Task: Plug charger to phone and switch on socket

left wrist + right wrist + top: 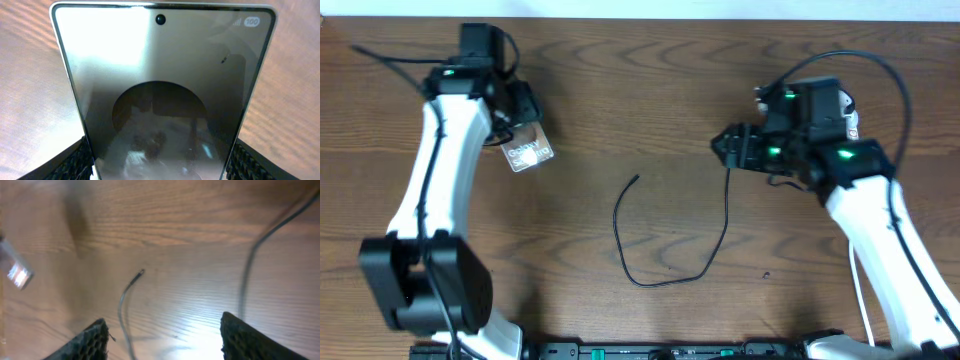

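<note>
My left gripper [523, 125] is shut on the phone [529, 153] and holds it at the back left of the table. In the left wrist view the phone's glossy dark face [160, 75] fills the frame between my fingers [160, 167]. The charger cable [660, 280] lies in a loop mid-table, with its connector tip [636, 178] free on the wood. Its other end runs up under my right arm, and the plug is hidden. My right gripper [728, 146] is open and empty above the table. In the right wrist view the tip [141, 272] lies ahead of the open fingers [162, 340]. The socket is hidden.
White parts [847, 118] show under my right wrist, but I cannot tell what they are. A thin white cord [860, 295] runs beside my right arm to the front edge. The phone also shows small at the left of the right wrist view [18, 274].
</note>
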Robot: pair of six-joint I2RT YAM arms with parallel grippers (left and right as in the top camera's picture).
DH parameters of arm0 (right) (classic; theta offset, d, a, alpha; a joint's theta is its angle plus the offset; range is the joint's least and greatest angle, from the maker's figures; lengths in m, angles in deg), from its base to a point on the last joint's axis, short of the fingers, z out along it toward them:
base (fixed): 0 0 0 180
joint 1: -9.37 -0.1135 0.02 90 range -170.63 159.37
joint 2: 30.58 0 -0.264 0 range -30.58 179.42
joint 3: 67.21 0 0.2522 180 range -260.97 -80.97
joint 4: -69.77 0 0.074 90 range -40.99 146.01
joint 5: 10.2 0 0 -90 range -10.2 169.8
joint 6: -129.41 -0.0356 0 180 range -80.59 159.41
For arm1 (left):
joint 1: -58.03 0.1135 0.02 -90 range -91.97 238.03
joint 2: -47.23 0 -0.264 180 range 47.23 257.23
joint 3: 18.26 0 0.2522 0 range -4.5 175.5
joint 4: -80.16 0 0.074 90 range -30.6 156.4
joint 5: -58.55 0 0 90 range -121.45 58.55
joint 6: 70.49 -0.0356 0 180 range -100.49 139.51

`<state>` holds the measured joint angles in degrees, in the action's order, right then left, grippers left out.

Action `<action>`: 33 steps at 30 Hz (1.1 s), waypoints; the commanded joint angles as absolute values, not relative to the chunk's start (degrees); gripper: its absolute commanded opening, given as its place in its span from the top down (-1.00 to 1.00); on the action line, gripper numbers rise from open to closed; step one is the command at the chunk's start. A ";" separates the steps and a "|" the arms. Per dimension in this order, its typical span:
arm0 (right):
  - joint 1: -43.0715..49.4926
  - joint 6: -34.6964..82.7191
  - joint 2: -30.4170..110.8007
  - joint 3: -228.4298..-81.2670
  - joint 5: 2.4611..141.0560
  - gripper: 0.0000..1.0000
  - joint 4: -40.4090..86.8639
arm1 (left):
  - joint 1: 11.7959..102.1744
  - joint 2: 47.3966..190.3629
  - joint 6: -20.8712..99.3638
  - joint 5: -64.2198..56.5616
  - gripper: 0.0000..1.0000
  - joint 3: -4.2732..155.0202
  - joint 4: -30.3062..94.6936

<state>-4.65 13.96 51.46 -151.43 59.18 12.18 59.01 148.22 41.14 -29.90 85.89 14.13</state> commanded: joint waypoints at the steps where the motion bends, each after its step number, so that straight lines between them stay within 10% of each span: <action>1: -9.81 -1.56 57.01 -152.37 59.77 -0.31 15.85 | 61.06 143.87 48.22 -30.58 -0.11 87.50 12.84; 33: -26.77 -29.84 84.24 -152.37 56.97 -0.22 37.14 | 61.94 142.82 48.52 -30.45 -0.11 87.46 11.11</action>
<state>-26.61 -28.97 83.94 -151.43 56.64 37.03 61.85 143.57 48.04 -30.08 85.91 10.92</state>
